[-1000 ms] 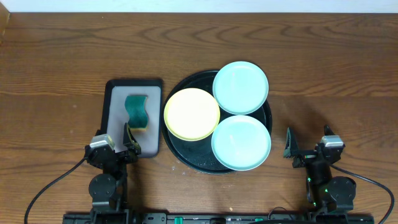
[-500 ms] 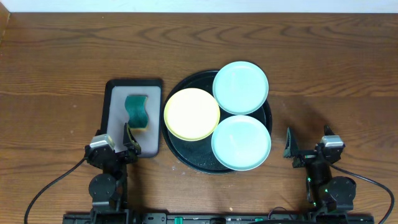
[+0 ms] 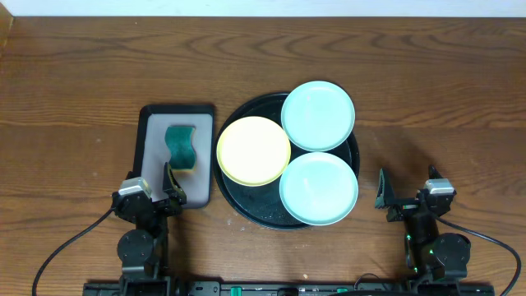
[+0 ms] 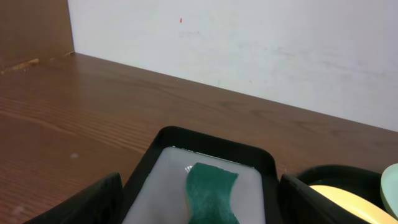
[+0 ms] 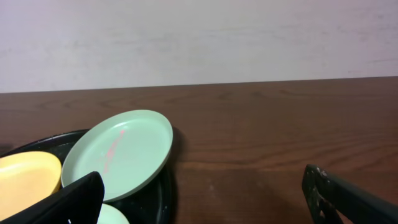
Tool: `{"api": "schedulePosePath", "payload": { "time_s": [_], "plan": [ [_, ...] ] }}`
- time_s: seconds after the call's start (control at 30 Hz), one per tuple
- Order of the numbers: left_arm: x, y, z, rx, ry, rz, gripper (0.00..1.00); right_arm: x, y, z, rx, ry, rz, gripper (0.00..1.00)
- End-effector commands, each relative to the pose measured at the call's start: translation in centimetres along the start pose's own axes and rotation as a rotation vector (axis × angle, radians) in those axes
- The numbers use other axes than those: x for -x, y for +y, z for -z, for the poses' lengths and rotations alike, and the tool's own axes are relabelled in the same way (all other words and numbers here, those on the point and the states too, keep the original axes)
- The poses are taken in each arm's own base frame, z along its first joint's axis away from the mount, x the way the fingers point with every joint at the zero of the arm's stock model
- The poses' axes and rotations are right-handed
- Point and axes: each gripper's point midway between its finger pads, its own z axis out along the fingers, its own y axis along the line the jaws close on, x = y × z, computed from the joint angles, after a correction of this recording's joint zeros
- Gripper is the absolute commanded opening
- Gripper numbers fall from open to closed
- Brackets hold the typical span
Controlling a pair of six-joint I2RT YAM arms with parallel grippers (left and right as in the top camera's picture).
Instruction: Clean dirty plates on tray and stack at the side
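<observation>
The round black tray point(image 3: 243, 205) sits mid-table with three plates on it: a pale yellow plate point(image 3: 253, 150) at its left, an aqua plate point(image 3: 318, 115) at the back and another aqua plate point(image 3: 319, 188) at the front. In the right wrist view the back aqua plate point(image 5: 134, 146) carries a pinkish smear and leans on the tray rim point(image 5: 166, 186). My left gripper point(image 3: 149, 182) stands open at the near end of the grey tray. My right gripper point(image 3: 407, 191) stands open over bare wood right of the round tray, its jaws empty point(image 5: 205, 208).
A rectangular grey tray with a black rim point(image 3: 156, 140) lies left of the round tray and holds a green sponge point(image 3: 182, 148). The sponge point(image 4: 211, 196) shows between my left fingers, farther off. Bare wood stretches right of the round tray and along the back.
</observation>
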Motion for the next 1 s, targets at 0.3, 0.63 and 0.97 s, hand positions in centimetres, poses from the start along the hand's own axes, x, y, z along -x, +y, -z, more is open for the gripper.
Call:
{"api": "schedulePosePath", "payload": {
  "time_s": [0.3, 0.63, 0.97],
  "plan": [
    [-1.5, 0.7, 0.0, 0.028, 0.048, -0.016, 0.79, -0.1, 0.1, 0.0, 0.000, 0.002, -0.008, 0.99],
    [-1.6, 0.5, 0.0, 0.017, 0.051, -0.001, 0.79, 0.0, 0.1, 0.0, 0.000, -0.003, -0.008, 0.99],
    [0.6, -1.2, 0.0, -0.028, 0.187, -0.010, 0.79, 4.7, 2.0, 0.5, 0.093, -0.056, -0.029, 0.99]
  ]
}}
